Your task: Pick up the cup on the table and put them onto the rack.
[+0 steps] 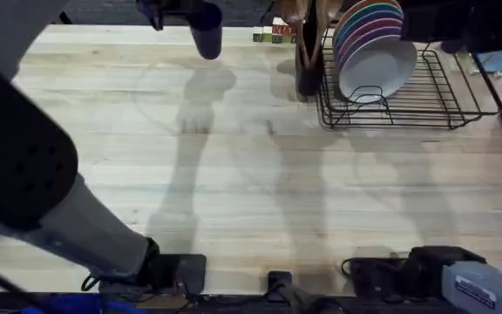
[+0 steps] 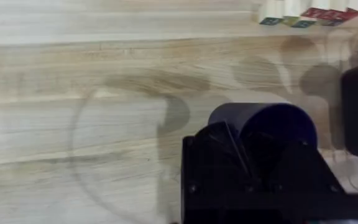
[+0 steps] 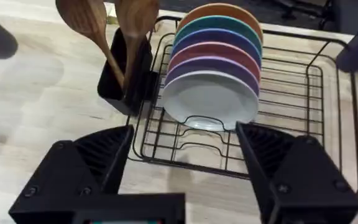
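**Cup held over the far side of the table, rack off to the right**

I am watching the left gripper point(image 1: 200, 12) holding the cup point(image 1: 206, 35) at the far edge of the table point(image 1: 234, 174), well to the left of the rack point(image 1: 408, 92). In the left wrist view the cup point(image 2: 263, 124) is sitting between my black fingers point(image 2: 213, 155), its open rim facing the camera, so the left gripper point(image 2: 253, 168) is pinching the cup. Its shadow is falling on the planks below it, so it is hanging clear of the wood.

The rack is standing at the far right, with a row of coloured plates point(image 1: 369, 39) upright in it and the white plate point(image 3: 210, 102) at the front. A dark utensil holder point(image 3: 126, 78) with wooden spoons point(image 3: 89, 28) is touching the rack's left side.

My right gripper point(image 3: 182, 168) is hovering before the rack, its fingers point(image 3: 92, 162) spread wide and holding nothing. Some small coloured blocks point(image 2: 303, 15) are lying along the table's far edge.
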`<move>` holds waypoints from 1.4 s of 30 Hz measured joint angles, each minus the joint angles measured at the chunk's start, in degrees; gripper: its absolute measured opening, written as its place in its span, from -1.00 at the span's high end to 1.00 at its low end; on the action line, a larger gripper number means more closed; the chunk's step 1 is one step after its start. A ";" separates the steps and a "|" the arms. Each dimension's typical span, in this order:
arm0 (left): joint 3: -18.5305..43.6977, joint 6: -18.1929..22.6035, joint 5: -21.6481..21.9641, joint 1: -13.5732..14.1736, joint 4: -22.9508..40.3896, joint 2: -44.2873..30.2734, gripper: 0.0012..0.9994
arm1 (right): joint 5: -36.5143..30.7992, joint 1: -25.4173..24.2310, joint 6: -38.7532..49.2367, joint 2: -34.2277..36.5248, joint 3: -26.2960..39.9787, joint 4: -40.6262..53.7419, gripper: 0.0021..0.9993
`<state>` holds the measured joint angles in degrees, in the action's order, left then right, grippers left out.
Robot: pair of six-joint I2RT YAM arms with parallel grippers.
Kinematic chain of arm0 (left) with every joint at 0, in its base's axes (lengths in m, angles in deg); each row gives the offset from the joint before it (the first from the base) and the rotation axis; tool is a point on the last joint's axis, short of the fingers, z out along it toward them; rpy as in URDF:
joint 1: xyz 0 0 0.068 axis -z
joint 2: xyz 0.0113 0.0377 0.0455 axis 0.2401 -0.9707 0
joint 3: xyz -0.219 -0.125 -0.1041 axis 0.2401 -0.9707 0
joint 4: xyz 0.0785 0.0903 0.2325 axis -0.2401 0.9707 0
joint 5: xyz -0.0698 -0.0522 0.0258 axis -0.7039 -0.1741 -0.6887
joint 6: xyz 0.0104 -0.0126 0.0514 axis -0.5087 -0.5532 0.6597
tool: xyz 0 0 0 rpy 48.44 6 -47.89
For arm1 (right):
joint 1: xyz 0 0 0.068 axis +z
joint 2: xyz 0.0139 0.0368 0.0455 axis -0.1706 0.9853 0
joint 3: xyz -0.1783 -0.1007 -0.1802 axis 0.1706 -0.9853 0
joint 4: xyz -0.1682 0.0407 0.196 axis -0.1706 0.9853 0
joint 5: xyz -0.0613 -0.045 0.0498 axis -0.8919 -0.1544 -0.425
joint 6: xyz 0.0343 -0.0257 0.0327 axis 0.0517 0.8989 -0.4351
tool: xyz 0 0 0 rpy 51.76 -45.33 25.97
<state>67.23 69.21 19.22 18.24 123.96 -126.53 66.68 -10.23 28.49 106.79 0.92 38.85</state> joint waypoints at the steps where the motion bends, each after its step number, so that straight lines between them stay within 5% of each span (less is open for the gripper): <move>1: 0.00 0.43 0.29 0.72 0.22 0.80 0.92 | 0.00 0.00 0.38 -0.43 0.00 0.22 -0.99; 15: 0.00 1.74 0.25 6.30 5.51 11.01 0.92 | -0.84 0.00 4.91 -7.71 0.02 5.90 -0.99; 30: 0.00 1.74 -2.84 21.16 3.40 13.23 0.92 | -1.76 0.00 5.50 -9.30 0.03 9.86 -0.99; 42: 0.00 1.74 -4.70 27.56 -2.10 12.77 0.92 | -1.77 0.00 5.87 -9.30 0.02 10.02 -0.99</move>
<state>67.23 70.96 14.53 45.80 121.86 -113.76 64.91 -10.23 34.35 97.49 0.94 48.86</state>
